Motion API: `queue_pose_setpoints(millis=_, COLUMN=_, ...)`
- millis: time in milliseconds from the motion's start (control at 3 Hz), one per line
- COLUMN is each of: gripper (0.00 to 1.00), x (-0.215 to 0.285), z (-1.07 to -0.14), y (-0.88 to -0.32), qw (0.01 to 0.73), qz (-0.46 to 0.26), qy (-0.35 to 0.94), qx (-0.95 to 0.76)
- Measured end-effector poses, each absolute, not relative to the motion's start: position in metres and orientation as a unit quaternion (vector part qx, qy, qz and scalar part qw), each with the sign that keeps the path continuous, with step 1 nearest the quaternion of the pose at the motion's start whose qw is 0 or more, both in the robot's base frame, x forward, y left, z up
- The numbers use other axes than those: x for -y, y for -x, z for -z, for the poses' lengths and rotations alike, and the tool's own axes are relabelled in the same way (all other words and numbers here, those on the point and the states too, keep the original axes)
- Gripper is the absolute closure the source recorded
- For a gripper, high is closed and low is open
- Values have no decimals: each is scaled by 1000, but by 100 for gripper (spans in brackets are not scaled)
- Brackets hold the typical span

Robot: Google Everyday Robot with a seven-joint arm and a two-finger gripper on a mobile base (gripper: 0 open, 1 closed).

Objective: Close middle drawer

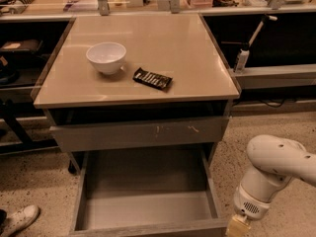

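Tabletop (192, 43): beige, glossy, on a grey cabinet; a white bowl (106, 57) stands upright toward the left edge, about midway between the back and front edges; a dark snack packet (152, 78) lies flat near the middle, just right of the bowl and apart from it, closer to the front edge than to the back.

Below the front edge: a dark open slot, then a taller grey drawer front (98, 135) with pale scratch marks right of its centre; this front sits pushed in.

The middle drawer (148, 209) lies beneath that front and is pulled well out, forward of the tabletop's front edge; its smooth grey floor and both side walls are exposed; nothing shows inside it.

Gripper (238, 227): low, forward of and below the front right corner of the tabletop, just beside the front right corner of the middle drawer; contact with the drawer cannot be told; it runs out of view at the bottom, so whether it is wide or narrow cannot be told; the white arm (274, 167) rises from it to the right.

A white shoe (19, 218) rests on the speckled floor (39, 181), forward of the front left corner.
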State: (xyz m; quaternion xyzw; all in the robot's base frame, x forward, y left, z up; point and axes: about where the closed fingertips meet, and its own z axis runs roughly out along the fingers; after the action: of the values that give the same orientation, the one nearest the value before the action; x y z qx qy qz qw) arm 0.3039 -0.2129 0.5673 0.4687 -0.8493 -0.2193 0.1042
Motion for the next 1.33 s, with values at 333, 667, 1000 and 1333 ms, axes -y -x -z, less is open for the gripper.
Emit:
queue_pose_setpoints(millis=333, gripper=100, x=205, z=-539, y=-295, qw=118, qz=241, qy=-453, qx=850)
queue_pose_setpoints(millis=667, gripper=100, x=203, z=-514, y=-290, qw=123, qz=261, qy=-429, qx=856)
queue_pose_setpoints(millis=1000, gripper=100, x=201, z=-493, y=-288, qw=129, qz=268, qy=-408, qx=863)
queue_pose_setpoints(millis=1333, gripper=100, x=201, z=-493, y=-288, qw=129, qz=268, qy=-407, qx=863)
